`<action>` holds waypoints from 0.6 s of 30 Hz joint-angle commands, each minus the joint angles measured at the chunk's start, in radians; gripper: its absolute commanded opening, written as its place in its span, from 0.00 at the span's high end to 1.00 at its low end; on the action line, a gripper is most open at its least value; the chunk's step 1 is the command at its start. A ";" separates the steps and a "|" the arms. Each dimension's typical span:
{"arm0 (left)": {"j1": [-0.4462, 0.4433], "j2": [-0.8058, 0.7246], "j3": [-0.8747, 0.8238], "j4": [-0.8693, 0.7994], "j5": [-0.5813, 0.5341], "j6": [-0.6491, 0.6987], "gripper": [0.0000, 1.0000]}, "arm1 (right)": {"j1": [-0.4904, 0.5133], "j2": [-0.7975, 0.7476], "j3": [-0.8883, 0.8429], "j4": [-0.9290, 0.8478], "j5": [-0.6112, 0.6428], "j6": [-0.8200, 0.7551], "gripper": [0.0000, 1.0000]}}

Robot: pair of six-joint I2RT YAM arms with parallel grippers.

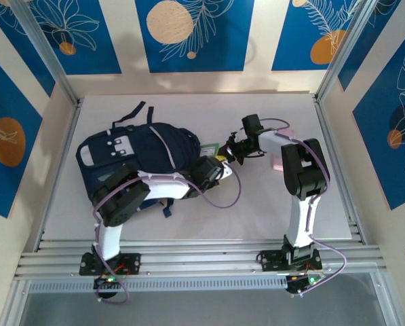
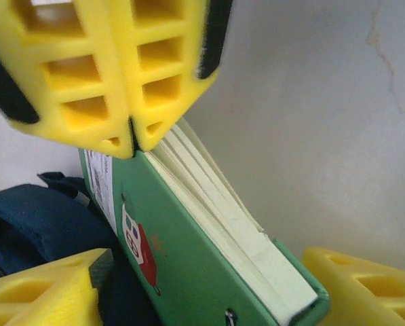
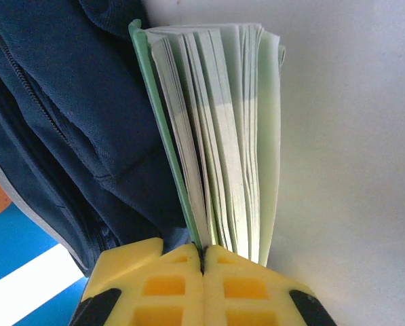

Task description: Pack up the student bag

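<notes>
The navy student bag [image 1: 131, 153] lies on the left half of the white table [image 1: 188, 210]. A green-covered book [image 1: 212, 151] stands on edge at the bag's right side, its pages fanned [image 3: 216, 136]. My right gripper [image 3: 203, 255] is shut on the book's green cover and a few pages. In the left wrist view the right gripper [image 2: 131, 139] pinches the book's far end. My left gripper [image 2: 209, 285] is open and straddles the book's near end [image 2: 188, 258], one yellow finger [image 2: 365, 285] at the book's corner and the other against the bag's fabric [image 2: 32, 224].
A pale pink object [image 1: 278, 161] lies on the table beside the right arm's elbow. Aluminium rails [image 1: 202, 261] run along the near edge. Blue-patterned walls enclose the table on three sides.
</notes>
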 commanded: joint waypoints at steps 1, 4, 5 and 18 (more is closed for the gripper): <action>0.011 0.002 0.025 0.019 -0.017 -0.014 0.49 | 0.023 0.004 0.010 0.001 -0.065 0.019 1.00; 0.016 -0.021 0.020 0.003 0.011 -0.039 0.62 | 0.020 0.004 0.017 -0.008 -0.061 0.016 1.00; 0.018 -0.032 0.017 0.000 0.024 -0.043 0.65 | 0.020 0.002 0.017 -0.011 -0.060 0.016 1.00; 0.020 -0.155 0.029 -0.102 0.071 -0.120 0.86 | -0.085 -0.211 0.023 -0.106 0.069 0.028 0.50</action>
